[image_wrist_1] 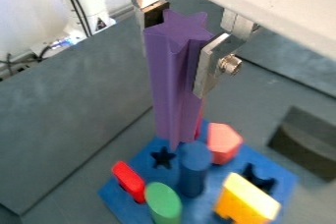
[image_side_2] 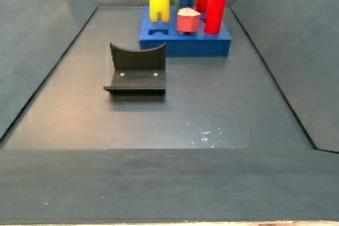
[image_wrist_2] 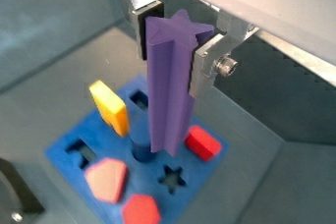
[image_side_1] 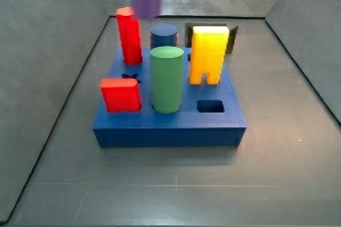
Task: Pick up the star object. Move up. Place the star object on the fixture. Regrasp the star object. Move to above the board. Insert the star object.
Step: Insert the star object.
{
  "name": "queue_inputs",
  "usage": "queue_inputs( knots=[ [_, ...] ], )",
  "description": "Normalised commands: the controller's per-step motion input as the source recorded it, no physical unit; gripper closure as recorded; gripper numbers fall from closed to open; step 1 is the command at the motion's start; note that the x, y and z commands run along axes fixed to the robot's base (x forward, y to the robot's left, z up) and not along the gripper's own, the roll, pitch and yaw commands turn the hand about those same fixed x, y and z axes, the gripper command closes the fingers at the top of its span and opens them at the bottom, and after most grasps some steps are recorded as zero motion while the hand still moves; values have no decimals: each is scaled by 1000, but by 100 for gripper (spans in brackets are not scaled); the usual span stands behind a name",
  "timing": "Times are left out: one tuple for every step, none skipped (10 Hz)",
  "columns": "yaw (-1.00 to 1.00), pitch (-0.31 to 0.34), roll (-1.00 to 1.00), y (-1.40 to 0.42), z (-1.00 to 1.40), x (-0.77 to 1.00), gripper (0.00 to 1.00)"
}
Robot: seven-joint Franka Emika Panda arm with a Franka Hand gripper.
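Hovering over the board with the gripper clamped on the upright star, step is move-above/insert: its lower end hangs near the board's centre, so next call is lining it up with the star hole, then lowering.

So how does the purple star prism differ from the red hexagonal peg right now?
The star prism is purple, star-sectioned and held in the gripper above the board. The red peg is hexagonal and stands seated in the board, untouched. Both are long, upright prisms.
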Motion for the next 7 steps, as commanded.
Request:
queue_inputs(
  knots=[
    [-9, 177, -257, 94, -511, -914, 100],
    [-14, 150, -273, 97, -526, -811, 100],
    [-80, 33, -289, 106, -634, -337, 100],
    [-37, 0, -251, 126, -711, -129, 100],
    [-114, 0, -176, 117, -846, 0, 100],
    [-400, 7, -90, 86, -920, 37, 100],
    [-657, 54, -41, 97, -906, 117, 100]
  ],
)
